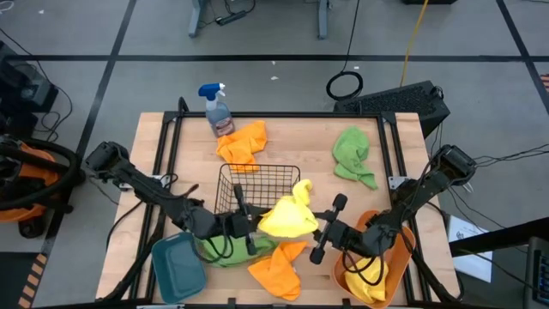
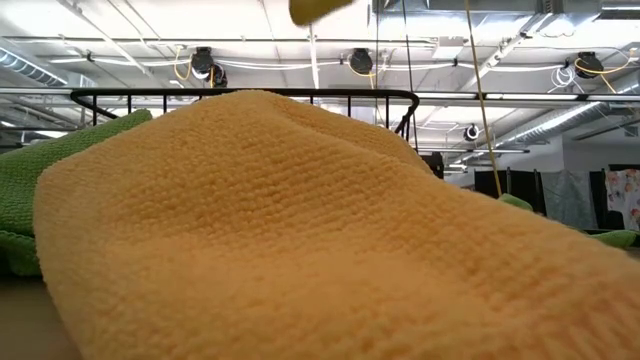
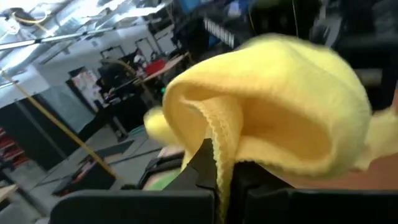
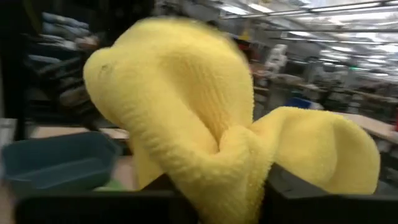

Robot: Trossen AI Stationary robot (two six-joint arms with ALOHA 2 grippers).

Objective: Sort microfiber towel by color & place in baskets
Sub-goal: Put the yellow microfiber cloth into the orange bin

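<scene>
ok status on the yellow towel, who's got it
Left gripper shut on yellow towel, lifted mid-table. Right gripper at towel too, grip unclear. Orange tub already holds yellow cloth. Nothing blocking.
</scene>
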